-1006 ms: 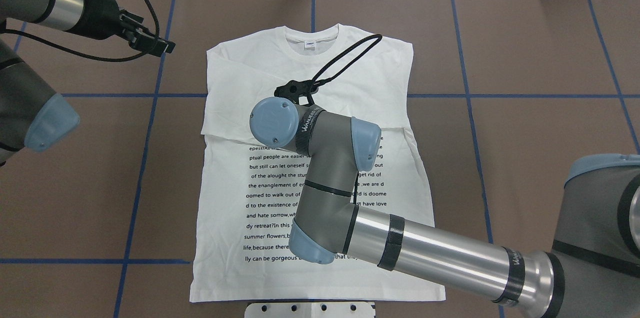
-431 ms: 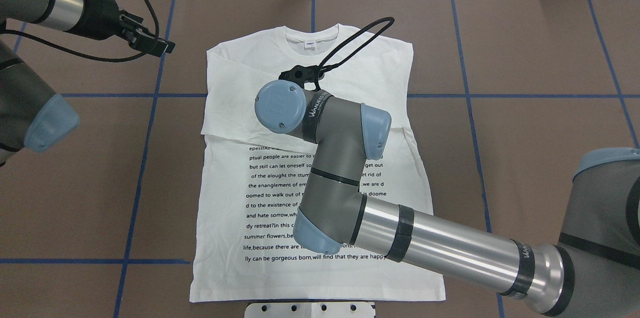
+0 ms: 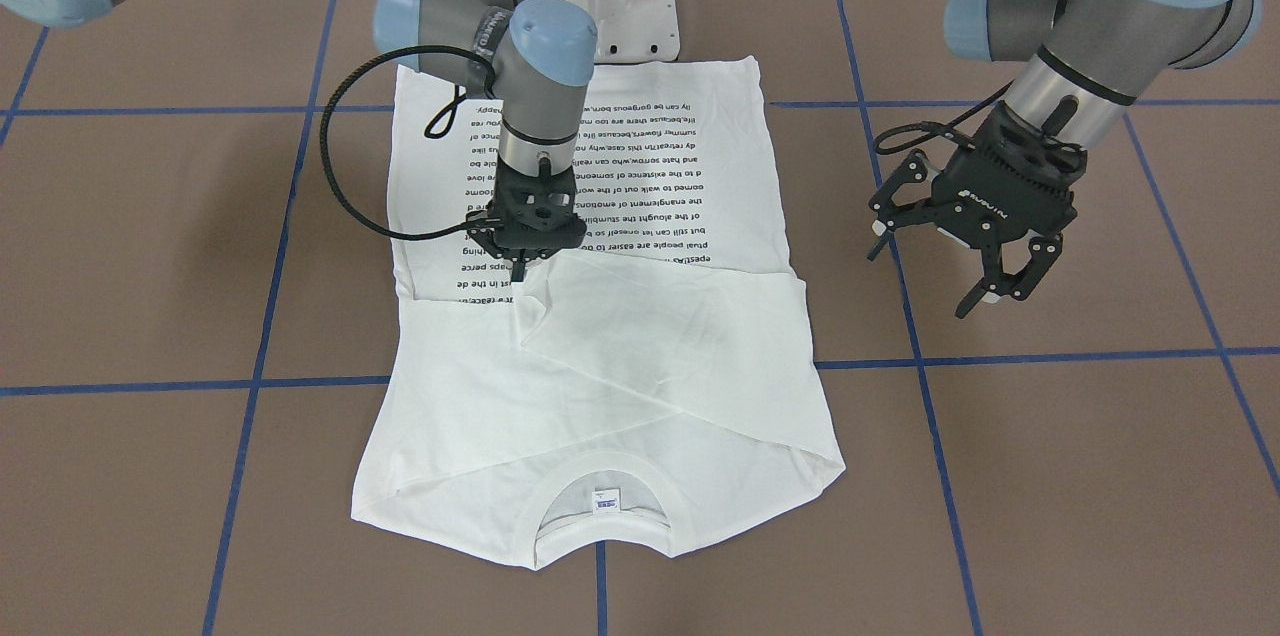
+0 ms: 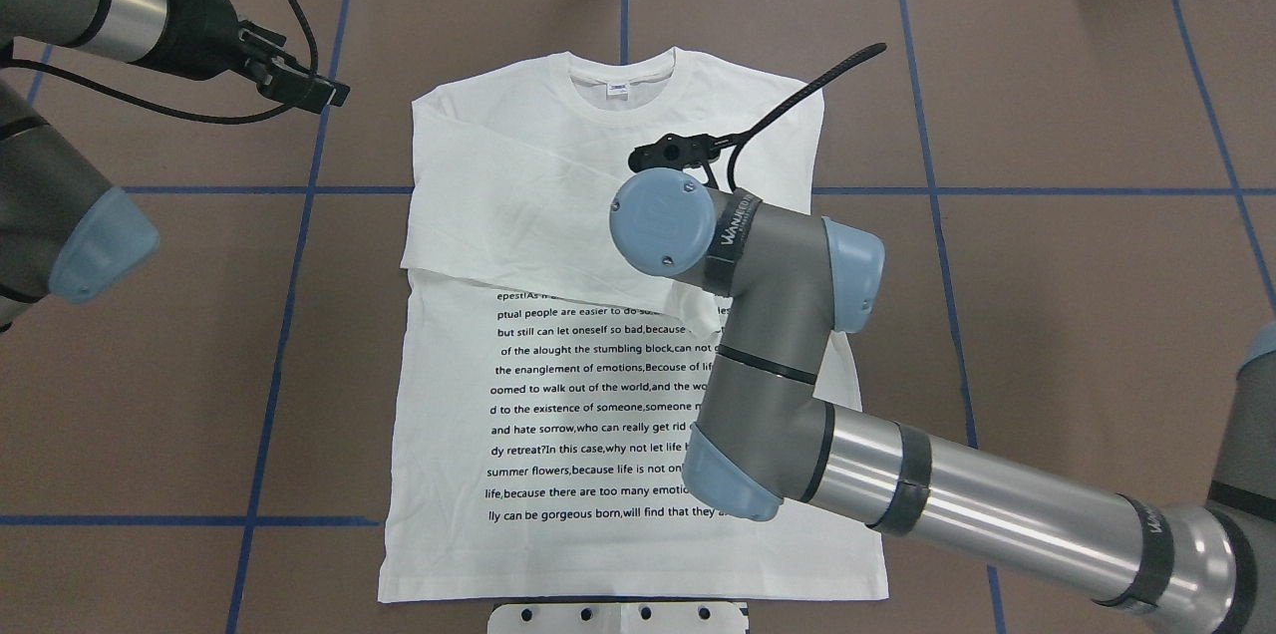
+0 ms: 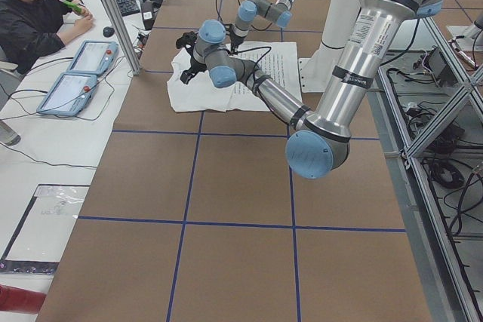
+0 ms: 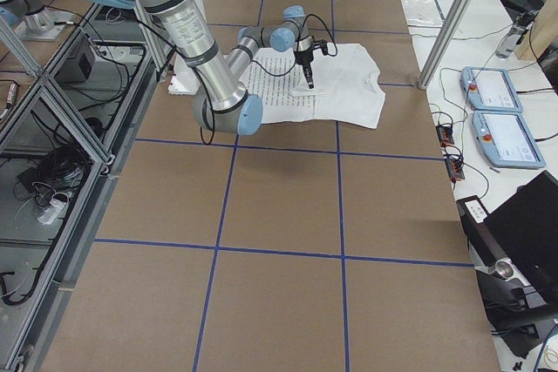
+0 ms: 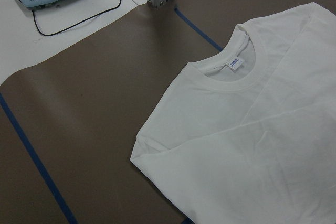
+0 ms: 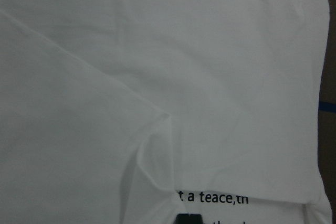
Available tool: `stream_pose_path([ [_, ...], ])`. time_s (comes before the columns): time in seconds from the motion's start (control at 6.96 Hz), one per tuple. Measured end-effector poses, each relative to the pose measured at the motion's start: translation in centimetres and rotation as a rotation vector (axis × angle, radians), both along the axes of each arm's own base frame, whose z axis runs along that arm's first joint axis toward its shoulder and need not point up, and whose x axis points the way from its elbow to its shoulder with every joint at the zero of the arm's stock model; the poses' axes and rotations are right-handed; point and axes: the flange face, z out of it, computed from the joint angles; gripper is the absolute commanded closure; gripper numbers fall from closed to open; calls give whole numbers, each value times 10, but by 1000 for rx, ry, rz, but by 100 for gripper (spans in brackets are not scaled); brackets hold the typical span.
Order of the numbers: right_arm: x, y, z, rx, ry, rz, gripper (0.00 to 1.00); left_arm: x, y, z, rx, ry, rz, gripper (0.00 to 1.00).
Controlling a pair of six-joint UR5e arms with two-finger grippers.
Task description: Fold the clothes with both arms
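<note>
a white long-sleeved t-shirt (image 3: 640, 386) is being shown lying flat, print side up, on the brown table (image 3: 1050, 476) that is marked with blue tape lines, with its hem turned toward the robot's base and its ribbed round neck (image 3: 600, 526), with the small neck label (image 3: 603, 502), turned toward the far edge. both sleeves (image 3: 680, 336) are being shown folded across the chest, crossing just above the block of black text (image 3: 620, 186). the right gripper (image 3: 520, 266) is being pointed straight down onto the shirt, toward the robot's right of its middle, with the claw closed together on a pinch of sleeve cloth at the edge of the fold; in the right wrist view a raised crease is being seen running up to the dark fingertip (image 8: 188, 219). the left gripper (image 3: 935, 266) is being held above bare table just beside the shirt's other side, apart from the cloth, with its fingers spread wide
</note>
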Motion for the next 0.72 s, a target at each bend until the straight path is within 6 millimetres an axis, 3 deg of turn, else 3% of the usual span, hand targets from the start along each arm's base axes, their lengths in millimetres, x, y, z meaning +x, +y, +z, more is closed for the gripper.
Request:
stream_pose_path([
  [0.43,40,-15,29,11,31,7,100,0,0,1,-2,-1,0,0],
  [0.57,46,-20,36,15,47,3,84,0,0,1,-2,0,-1,0],
  [0.72,49,-22,40,18,55,0,36,1,0,1,-2,0,-1,0],
])
